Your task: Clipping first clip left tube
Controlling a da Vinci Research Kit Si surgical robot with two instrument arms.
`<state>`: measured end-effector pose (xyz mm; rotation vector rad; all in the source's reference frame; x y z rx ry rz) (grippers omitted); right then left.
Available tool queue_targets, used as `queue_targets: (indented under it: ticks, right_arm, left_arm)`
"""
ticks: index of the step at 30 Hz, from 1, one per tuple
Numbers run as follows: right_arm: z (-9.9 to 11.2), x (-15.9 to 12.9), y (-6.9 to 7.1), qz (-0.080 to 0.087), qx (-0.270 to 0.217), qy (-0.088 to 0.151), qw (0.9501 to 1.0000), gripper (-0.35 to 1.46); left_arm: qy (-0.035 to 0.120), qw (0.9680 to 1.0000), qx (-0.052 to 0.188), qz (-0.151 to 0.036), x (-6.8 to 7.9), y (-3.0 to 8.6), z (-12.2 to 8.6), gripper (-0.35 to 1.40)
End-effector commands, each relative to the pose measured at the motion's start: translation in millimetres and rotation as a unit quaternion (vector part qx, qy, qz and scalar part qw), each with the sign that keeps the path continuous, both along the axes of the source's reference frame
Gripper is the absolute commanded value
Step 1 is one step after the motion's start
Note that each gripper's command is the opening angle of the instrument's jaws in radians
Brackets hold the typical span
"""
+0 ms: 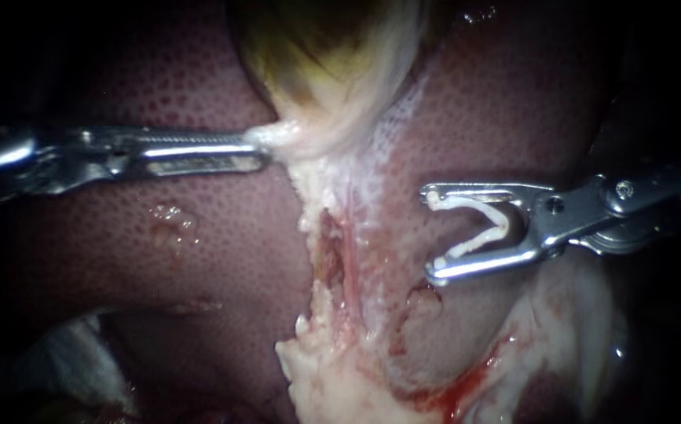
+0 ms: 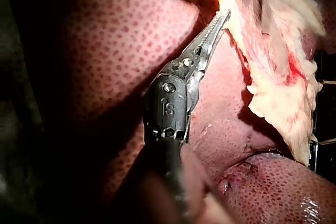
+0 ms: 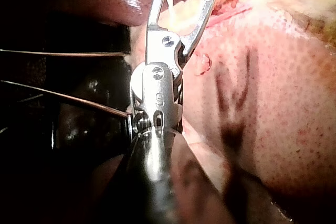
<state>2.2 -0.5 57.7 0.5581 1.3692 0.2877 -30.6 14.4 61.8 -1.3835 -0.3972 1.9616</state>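
White plastic bent into a V: one clip (image 1: pixel 477 242) sits in the right instrument (image 1: pixel 433 234), one leg along each jaw. The jaws stand wide apart yet grip the clip from both sides, its mouth facing the tissue.

There are two instruments, one clip, one gallbladder (image 1: pixel 324 55) and one liver (image 1: pixel 120 243). The left instrument (image 1: pixel 264 149) reaches in almost level from the left edge, and its long, slim jaws are clamped on pale tissue at the gallbladder's lower end. The right instrument's shaft enters from the right edge, rising slightly toward that edge, with its tip over the liver.

A thin pink tube (image 1: pixel 350 251) runs down the pale stripped band below the gallbladder. I cannot tell whether it is the left tube. The clip is near it, on its right, and does not touch it.
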Motion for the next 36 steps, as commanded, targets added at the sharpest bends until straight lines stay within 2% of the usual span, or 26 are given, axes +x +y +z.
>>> queue_targets:
  ticks: [1,5,8,12,15,21,23,27,32,36]
  right_arm:
    - [0.0,0.1,-0.1,0.000,0.000,0.000,1.0000,0.59]
    - [0.2,0.3,-0.2,0.001,-0.001,0.000,1.0000,0.59]
    - [0.5,0.6,-0.5,0.002,-0.002,0.000,1.0000,0.59]
    - [1.9,1.7,-1.5,0.000,-0.009,0.002,1.0000,0.59]
    - [4.2,3.6,-2.8,-0.002,-0.002,0.004,1.0000,0.59]
    - [10.7,8.5,-5.6,-0.011,0.021,-0.008,0.9997,0.59]
    - [12.6,9.6,-6.1,-0.010,0.027,-0.017,0.9994,0.58]
    - [16.3,12.0,-7.1,-0.018,0.037,-0.022,0.9989,0.58]
    - [19.0,15.0,-8.3,-0.030,0.049,-0.022,0.9981,0.58]
    - [19.4,16.5,-8.8,-0.038,0.054,-0.019,0.9976,0.58]
  left_arm:
    - [-0.003,1.0000,-0.007,-0.006,0.8,0.5,-0.8,-0.35]
    - [-0.007,0.9999,-0.011,-0.011,1.9,0.8,-2.3,-0.35]
    - [-0.006,0.9999,-0.011,-0.012,1.9,0.5,-2.4,-0.35]
    - [-0.005,0.9998,-0.012,-0.012,1.8,0.3,-2.5,-0.35]
    - [-0.005,0.9998,-0.012,-0.013,1.8,0.1,-2.8,-0.35]
    - [-0.004,0.9998,-0.012,-0.014,1.6,-0.2,-3.3,-0.35]
    - [-0.002,0.9998,-0.012,-0.016,1.6,-0.3,-3.5,-0.35]
    - [-0.003,0.9998,-0.012,-0.015,1.4,-0.6,-3.8,-0.35]
    - [-0.003,0.9998,-0.014,-0.013,1.4,-0.7,-4.0,-0.35]
    - [-0.003,0.9998,-0.014,-0.013,1.3,-0.7,-4.0,-0.35]
